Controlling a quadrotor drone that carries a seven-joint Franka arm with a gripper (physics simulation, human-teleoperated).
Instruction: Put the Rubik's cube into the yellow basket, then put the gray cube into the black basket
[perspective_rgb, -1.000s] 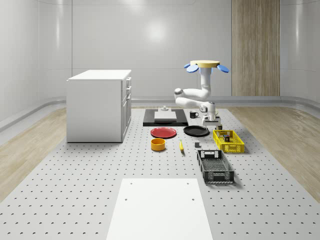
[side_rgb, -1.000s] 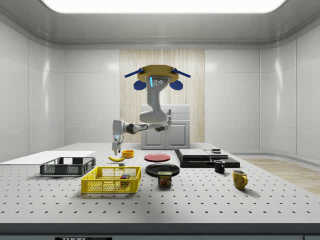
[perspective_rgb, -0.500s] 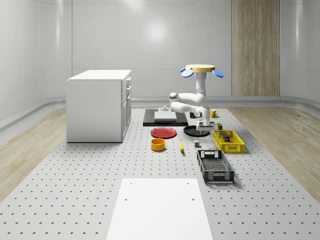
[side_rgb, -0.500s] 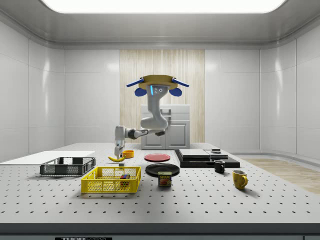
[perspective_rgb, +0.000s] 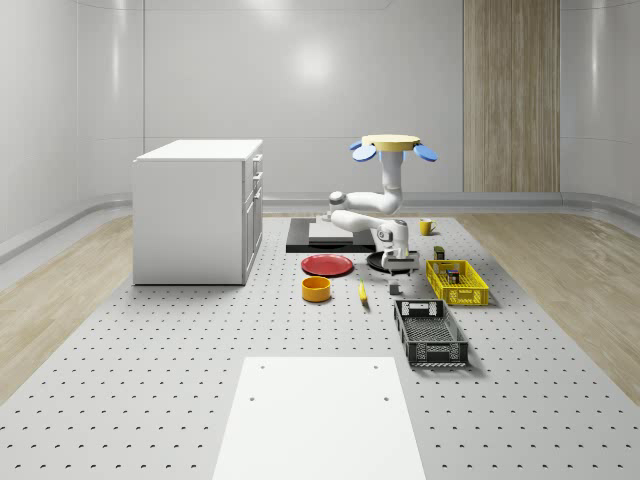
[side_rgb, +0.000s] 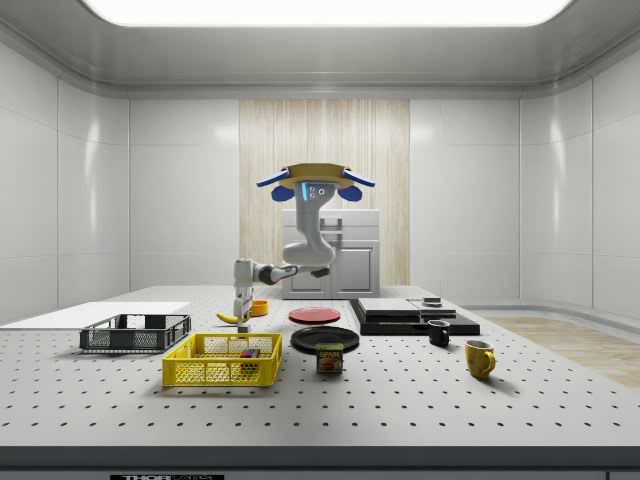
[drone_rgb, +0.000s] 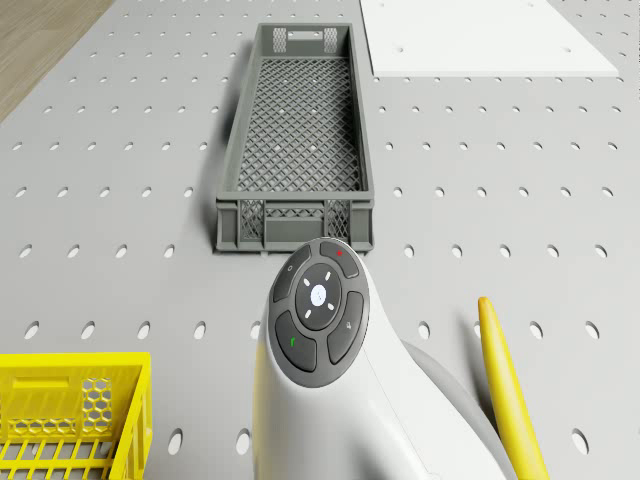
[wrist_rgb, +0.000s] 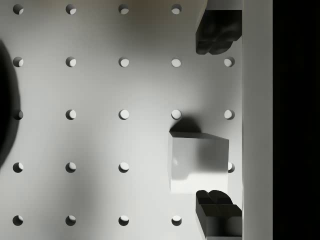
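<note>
A pale, panelled room with a perforated grey table (perspective_rgb: 150, 380) carrying all objects. The drone (perspective_rgb: 392, 146) hovers above the far half of the table, near the black plate (perspective_rgb: 376, 262); its arm bends down so that the gripper (perspective_rgb: 398, 262) hangs low over the table just beyond the gray cube (perspective_rgb: 395, 289), at centre-right of the whole-scene view. In the wrist view the gray cube (wrist_rgb: 198, 162) rests on the table between the two dark fingertips (wrist_rgb: 216, 30), which stand wide apart and hold nothing; the cube lies much closer to the lower fingertip than to the upper one, so it is off-centre in the gap. Judged from this, the coming descent depends on shifting the gripper along its opening axis until the cube sits midway. The cube's faces lie roughly square to the fingers. The Rubik's cube (side_rgb: 249, 352) already lies in the yellow basket (side_rgb: 222, 361). The black basket (perspective_rgb: 430, 333), the cube's destination, stands nearer the camera in the whole-scene view, just beyond the cube from the gripper.
</note>
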